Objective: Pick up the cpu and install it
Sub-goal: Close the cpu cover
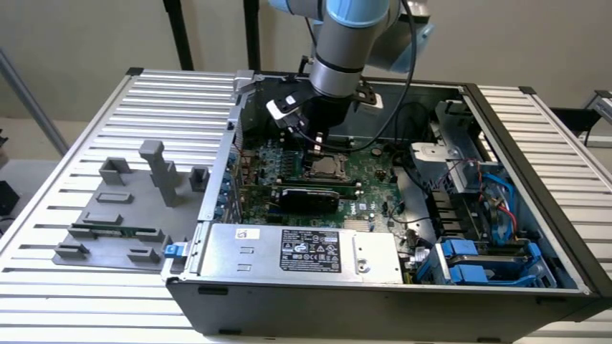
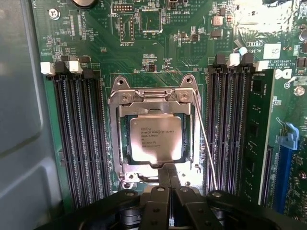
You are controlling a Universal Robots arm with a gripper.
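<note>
The cpu (image 2: 156, 139), a flat square chip with a silvery top and printed lettering, lies flat inside the metal socket frame (image 2: 120, 136) on the green motherboard. My gripper (image 2: 169, 173) is shut, its two dark fingers pressed together with nothing visible between them, and their tips hover at the frame's edge just beside the chip. In the exterior view the gripper (image 1: 319, 147) hangs straight down inside the open computer case, right above the cpu (image 1: 327, 167) in its socket.
Black memory slots (image 2: 79, 139) flank the socket, and a green memory stick (image 2: 256, 139) stands in one. A thin socket lever wire (image 2: 204, 139) runs alongside the frame. A power supply (image 1: 297, 251), blue drive bays (image 1: 478, 261) and a grey fixture tray (image 1: 125, 215) are nearby.
</note>
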